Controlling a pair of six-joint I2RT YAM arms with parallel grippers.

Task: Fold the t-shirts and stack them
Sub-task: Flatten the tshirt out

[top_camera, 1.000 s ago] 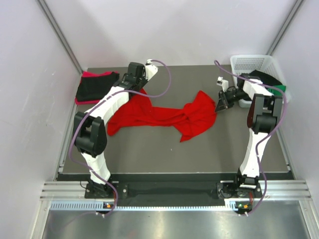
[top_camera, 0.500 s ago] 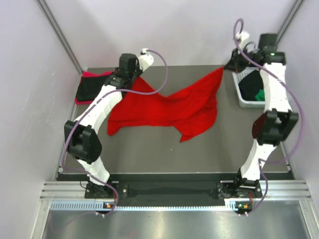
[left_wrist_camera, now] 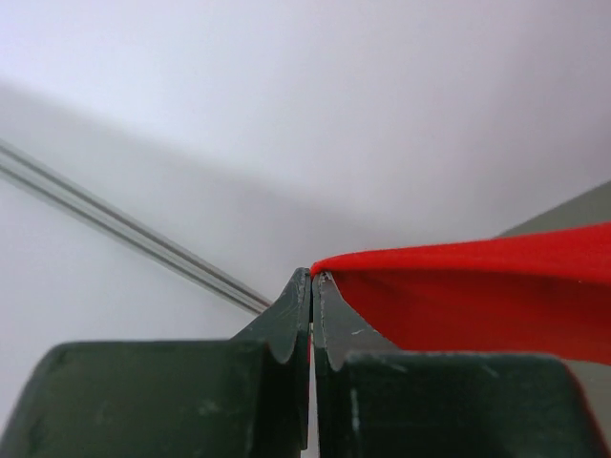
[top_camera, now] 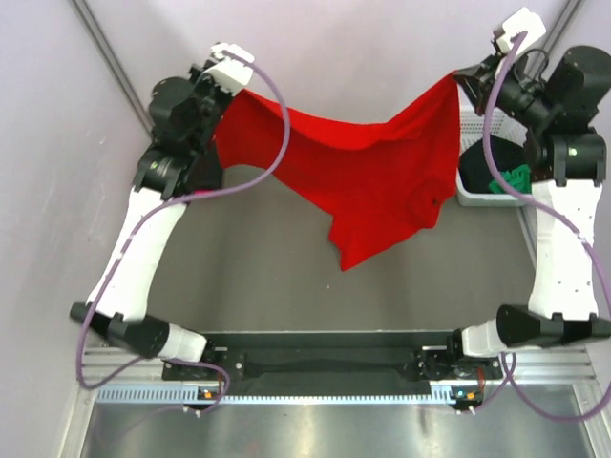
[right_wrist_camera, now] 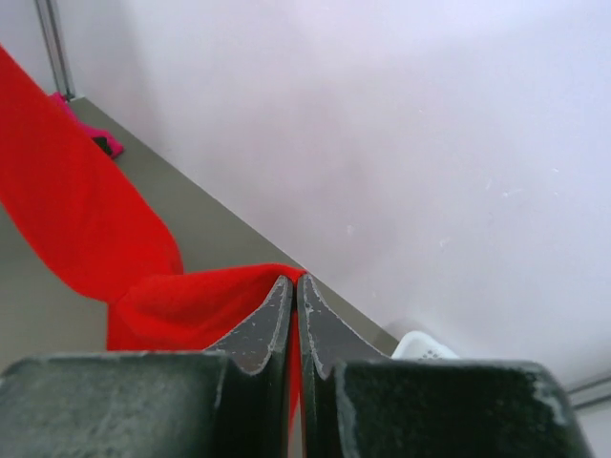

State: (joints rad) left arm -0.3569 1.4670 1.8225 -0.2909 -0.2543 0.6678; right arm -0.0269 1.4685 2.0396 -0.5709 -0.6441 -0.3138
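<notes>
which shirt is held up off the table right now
The bright red t-shirt, stretched in the air between the left pincer and the right pincer, both shut on its edge. The black t-shirt and green t-shirt lie in the white basket.

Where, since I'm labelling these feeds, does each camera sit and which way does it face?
Top: above and behind the arms, looking down at the table; both show whole.
Left wrist: on that arm, facing the wall past the left gripper, shut on the shirt.
Right wrist: likewise, facing wall and table past the right gripper.
Shared: all three show the shirt.
</notes>
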